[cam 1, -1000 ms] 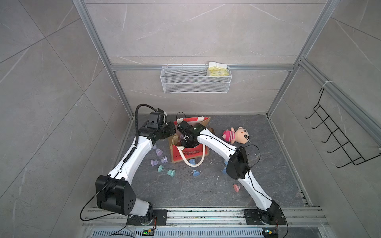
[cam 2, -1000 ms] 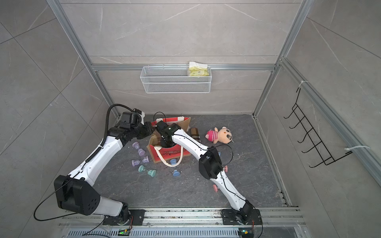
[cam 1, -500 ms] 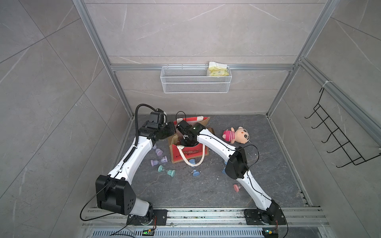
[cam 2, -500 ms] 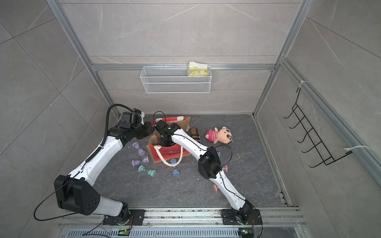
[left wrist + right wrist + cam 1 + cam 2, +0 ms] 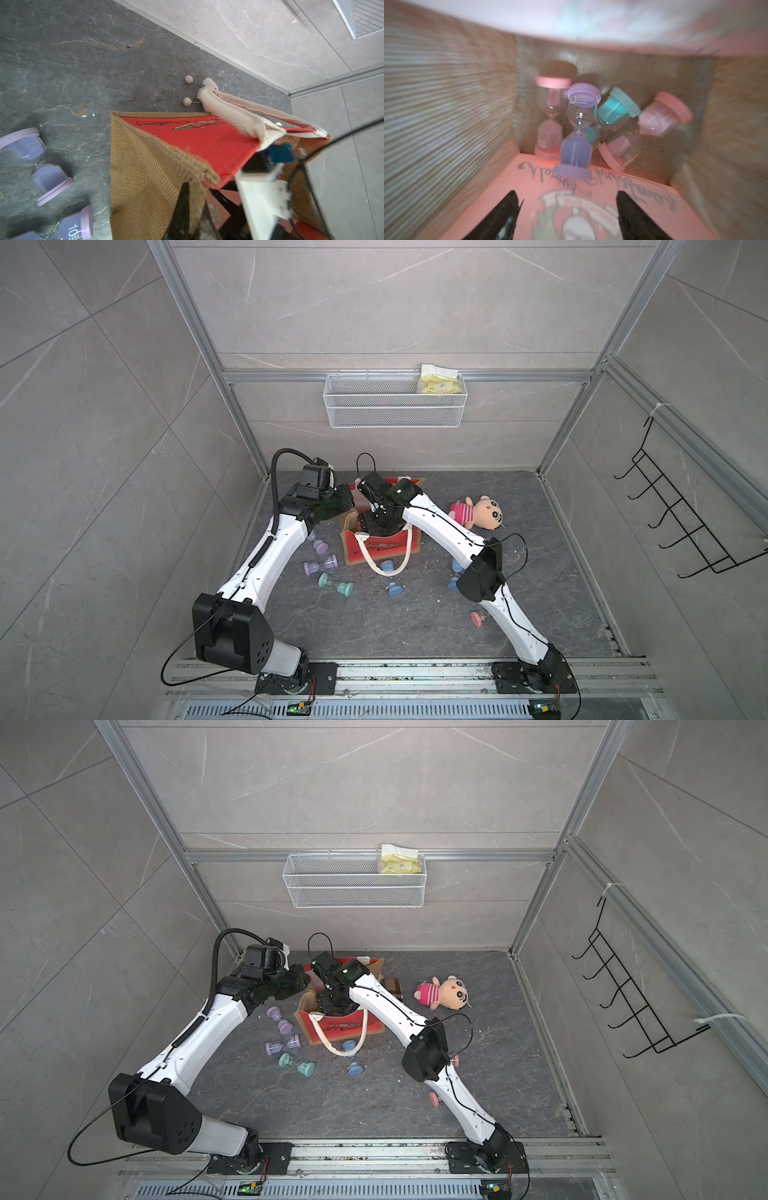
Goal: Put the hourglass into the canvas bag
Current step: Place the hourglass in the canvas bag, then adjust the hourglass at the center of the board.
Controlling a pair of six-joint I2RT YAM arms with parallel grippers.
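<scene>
Right gripper (image 5: 565, 194) has spread wide, empty, the purple hourglass (image 5: 578, 128) released inside the canvas bag (image 5: 145, 166), whose rim the left gripper (image 5: 194, 207) pinches; a careless withdrawal could snag and topple it.

We read this as a lab cell dressed as a bathroom (tiled walls (image 5: 395, 302), slate floor (image 5: 395, 622)): aluminium framing (image 5: 200, 344), wire basket (image 5: 395, 410), hook rack (image 5: 681, 526), left arm (image 5: 266, 560) and right arm (image 5: 440, 526) bolted to a rail (image 5: 415, 672)
</scene>
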